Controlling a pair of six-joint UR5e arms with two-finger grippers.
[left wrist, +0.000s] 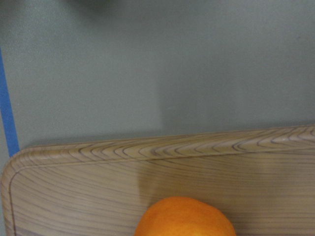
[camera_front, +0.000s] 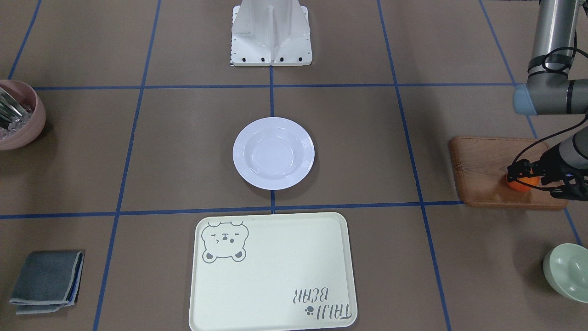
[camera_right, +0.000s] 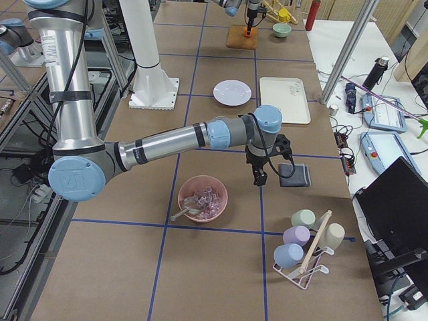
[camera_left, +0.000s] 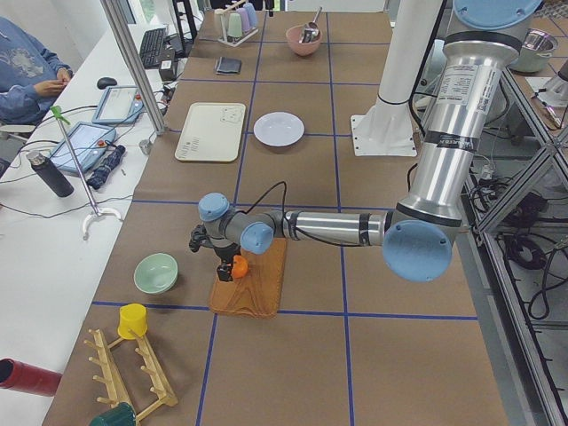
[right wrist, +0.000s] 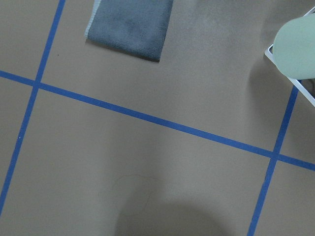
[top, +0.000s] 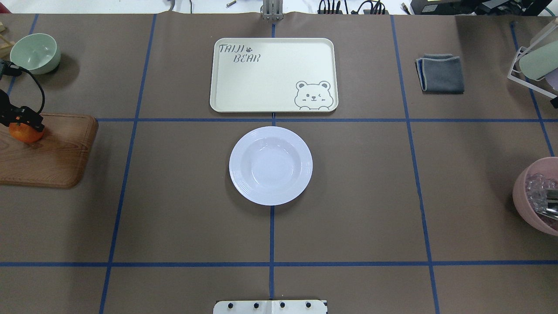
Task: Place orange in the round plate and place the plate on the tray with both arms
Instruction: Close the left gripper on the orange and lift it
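Where the orange (top: 25, 135) rests on the board (top: 56, 152), the left gripper (top: 25, 125) straddles it — whether clamped, cannot tell

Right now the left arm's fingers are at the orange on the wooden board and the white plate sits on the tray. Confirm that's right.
Not quite. The round plate is not on the tray; it sits on the table, apart from the tray, as the overhead view shows. The rest holds: the left arm's fingers are at the orange on the wooden board.
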